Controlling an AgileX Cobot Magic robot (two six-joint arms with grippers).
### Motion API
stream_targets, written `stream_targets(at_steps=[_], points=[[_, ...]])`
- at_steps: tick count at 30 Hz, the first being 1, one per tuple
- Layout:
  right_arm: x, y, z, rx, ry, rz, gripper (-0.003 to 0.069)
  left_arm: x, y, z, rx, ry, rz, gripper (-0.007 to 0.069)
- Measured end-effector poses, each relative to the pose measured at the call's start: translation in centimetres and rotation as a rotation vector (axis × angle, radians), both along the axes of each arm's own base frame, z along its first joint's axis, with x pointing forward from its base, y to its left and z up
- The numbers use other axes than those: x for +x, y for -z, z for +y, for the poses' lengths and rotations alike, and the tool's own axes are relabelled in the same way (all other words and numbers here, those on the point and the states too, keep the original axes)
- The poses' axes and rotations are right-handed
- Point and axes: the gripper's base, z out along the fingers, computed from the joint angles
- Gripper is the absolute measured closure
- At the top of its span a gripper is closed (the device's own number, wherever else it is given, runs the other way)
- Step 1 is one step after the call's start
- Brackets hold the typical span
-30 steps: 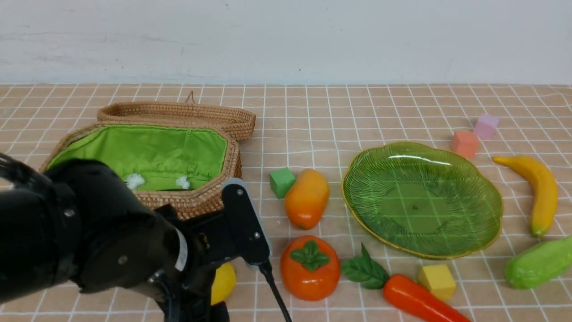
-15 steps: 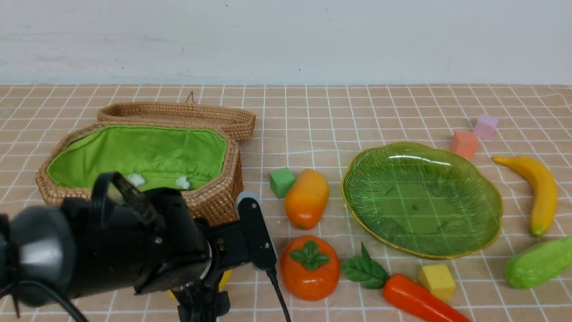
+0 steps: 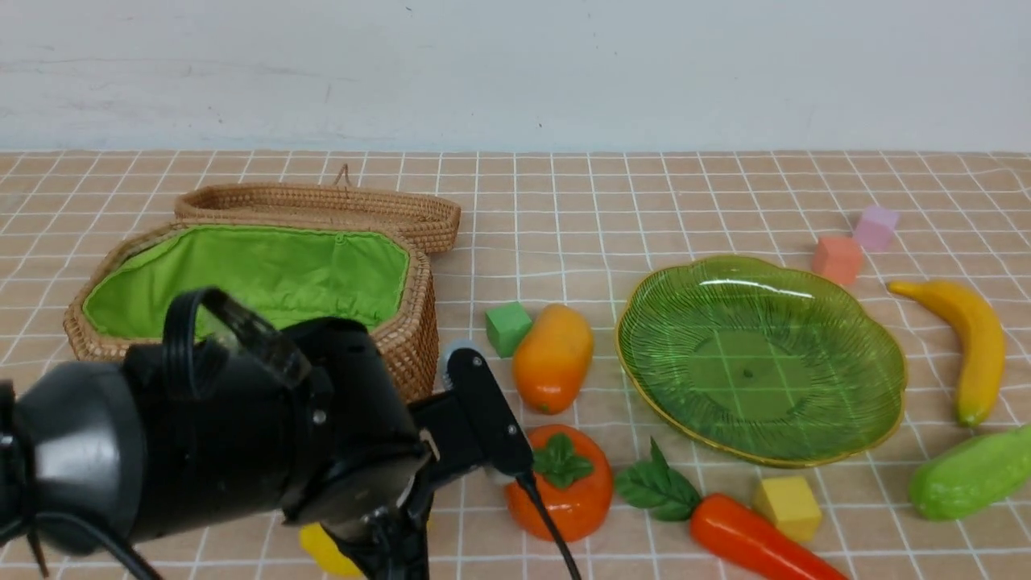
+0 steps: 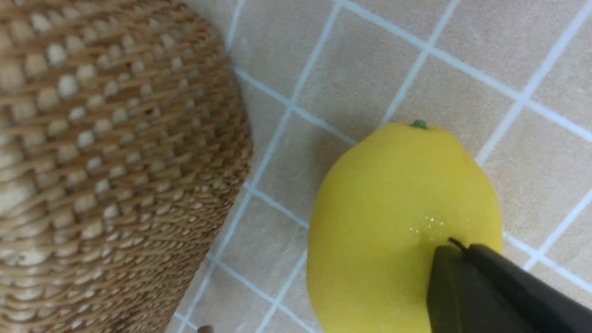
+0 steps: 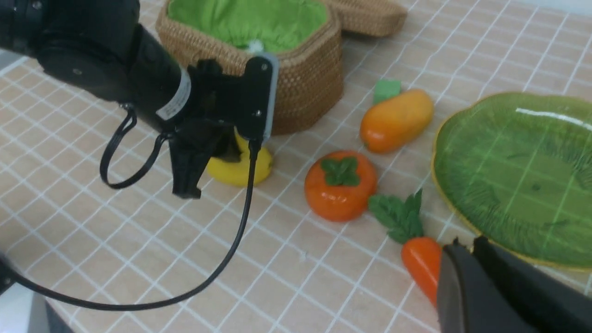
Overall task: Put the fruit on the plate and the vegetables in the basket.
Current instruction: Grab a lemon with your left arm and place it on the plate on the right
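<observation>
Beside the wicker basket (image 4: 115, 162), the lemon (image 4: 397, 208) lies under the left gripper (image 5: 206, 169), one finger touching it; the jaws do not grip it. Best to squeeze its middle gently before lifting toward the plate (image 3: 765, 362).

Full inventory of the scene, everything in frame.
Basket: 1, brown wicker, green lining, left.
Lid: 1, wicker, behind basket.
Lemon: 1, yellow, by basket.
Mango: 1, orange-yellow, centre.
Persimmon: 1, orange, in front of mango.
Carrot: 1, orange, right of persimmon.
Plate: 1, green, right of centre.
Banana: 1, yellow, right of plate.
Gourd: 1, light green, right edge.
Cubes: 4; green by mango, yellow by carrot, orange and pink behind plate.
Left gripper: black, over lemon.
Right gripper: black, own wrist view only.
</observation>
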Motion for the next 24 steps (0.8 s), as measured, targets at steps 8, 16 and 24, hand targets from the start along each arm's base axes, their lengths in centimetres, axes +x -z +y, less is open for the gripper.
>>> stream_targets(at_steps=[8, 16, 24], points=[[0.0, 0.0, 0.0, 0.002, 0.002, -0.005, 0.0602, 0.4, 0.0, 0.6, -0.003, -0.034, 0.015, 0.0543], [0.0, 0.0, 0.0, 0.001, 0.003, -0.007, 0.0594, 0.0, -0.3, 0.8, -0.006, -0.065, 0.048, 0.0175], [0.1, -0.1, 0.0, 0.001, 0.005, -0.010, 0.0592, 0.1, -1.9, 1.3, -0.029, -0.095, -0.042, 0.0030]])
